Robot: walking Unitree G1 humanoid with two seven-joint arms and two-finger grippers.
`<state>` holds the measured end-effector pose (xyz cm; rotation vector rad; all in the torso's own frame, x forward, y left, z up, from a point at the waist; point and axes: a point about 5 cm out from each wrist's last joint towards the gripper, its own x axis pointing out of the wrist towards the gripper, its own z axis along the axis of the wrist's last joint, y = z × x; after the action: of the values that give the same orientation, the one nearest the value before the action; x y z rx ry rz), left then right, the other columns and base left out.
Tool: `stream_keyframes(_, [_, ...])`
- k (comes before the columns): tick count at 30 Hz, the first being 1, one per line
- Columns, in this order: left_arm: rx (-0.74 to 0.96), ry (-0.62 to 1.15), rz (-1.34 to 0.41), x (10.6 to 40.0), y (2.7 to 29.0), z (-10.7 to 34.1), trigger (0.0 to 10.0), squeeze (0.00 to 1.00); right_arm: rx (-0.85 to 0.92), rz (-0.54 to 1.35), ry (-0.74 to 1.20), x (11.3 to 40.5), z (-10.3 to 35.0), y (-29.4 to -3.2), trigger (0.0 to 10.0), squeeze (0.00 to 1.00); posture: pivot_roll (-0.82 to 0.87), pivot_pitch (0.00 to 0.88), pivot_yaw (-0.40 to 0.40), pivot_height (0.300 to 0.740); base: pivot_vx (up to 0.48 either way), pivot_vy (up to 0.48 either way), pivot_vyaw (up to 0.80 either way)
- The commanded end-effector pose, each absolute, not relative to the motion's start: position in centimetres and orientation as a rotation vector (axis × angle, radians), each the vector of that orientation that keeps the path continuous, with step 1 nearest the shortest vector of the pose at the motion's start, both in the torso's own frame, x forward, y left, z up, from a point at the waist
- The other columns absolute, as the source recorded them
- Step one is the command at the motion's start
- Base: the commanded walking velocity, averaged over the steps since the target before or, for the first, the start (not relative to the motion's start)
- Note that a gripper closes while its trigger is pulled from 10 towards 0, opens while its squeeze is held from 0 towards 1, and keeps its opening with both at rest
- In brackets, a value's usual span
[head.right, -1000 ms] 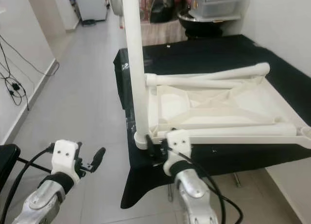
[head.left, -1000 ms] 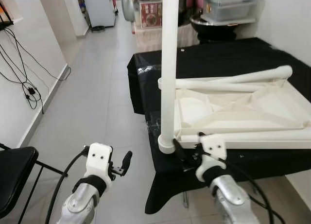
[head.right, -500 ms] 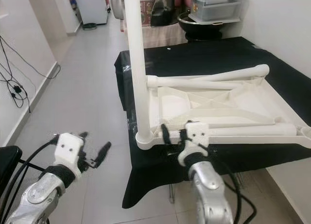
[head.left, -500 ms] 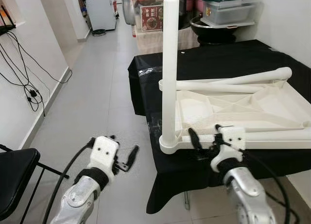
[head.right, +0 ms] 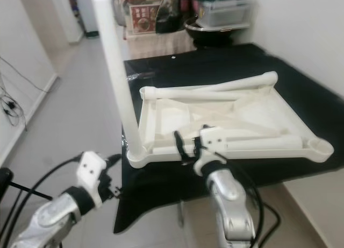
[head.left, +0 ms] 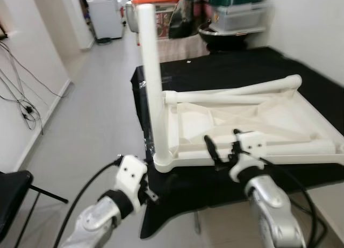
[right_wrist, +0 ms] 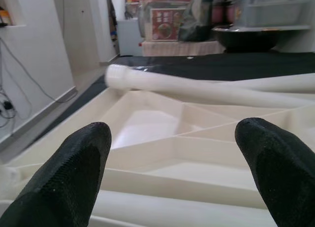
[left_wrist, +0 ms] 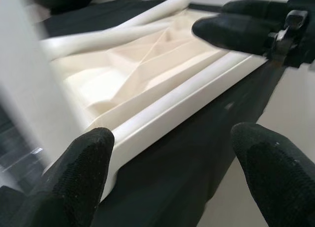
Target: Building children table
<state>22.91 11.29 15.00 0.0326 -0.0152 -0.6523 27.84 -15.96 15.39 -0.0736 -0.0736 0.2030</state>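
Left eye: whole scene shifted since a second ago, so camera moved to the right; frame blurred. White tabletop (head.left: 252, 124) upside down on black cloth, one leg (head.left: 151, 81) standing upright in near-left corner socket, three loose legs lying across it, two along far edge (head.left: 236, 92), one along near edge (head.left: 290, 148). Left gripper (head.left: 150, 194) raised from out over the floor to just under that near-left corner. Right gripper (head.left: 220, 151) lifted from the bench edge up to the near rim, fingers spread. Judged: both arms closing in on the tabletop for fitting the next leg; three sockets apparently unfilled. Right eye: same layout, right gripper (head.right: 185, 146) at the near rim, left gripper (head.right: 110, 167) low beside the cloth drop, near-right socket (head.right: 321, 147) open. Left wrist: gripper (left_wrist: 172, 173) spread wide, nothing between fingers (left_wrist: 83, 173), aimed along near rim of tabletop (left_wrist: 147, 84); right gripper's black tips visible beyond it. Right wrist: gripper (right_wrist: 172, 173) spread, empty, looking over ribbed underside (right_wrist: 162, 133) toward far legs (right_wrist: 197, 89). Surface: black cloth draping bench to near the floor. Room: grey tiled floor (head.left: 91, 97), white walls, cables on left wall (head.left: 21, 103), storage boxes and a dark bowl behind the bench, white appliance down the hallway.
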Motion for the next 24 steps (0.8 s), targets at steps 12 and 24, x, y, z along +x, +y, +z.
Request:
stream_keyframes(12, [0.004,0.020,-0.665,23.7,11.8,14.8,10.0,0.00,-0.156,0.238,-0.074,28.4,15.0,-15.0,10.0,0.00,-0.11,0.016,0.056,0.740,0.000,-0.480,0.00])
stream_keyframes(24, [0.085,0.031,-0.491,25.3,13.1,14.1,10.0,0.00,-0.182,0.275,-0.039,28.4,13.8,-13.7,10.0,0.00,-0.11,0.018,0.064,0.740,0.000,-0.240,0.00])
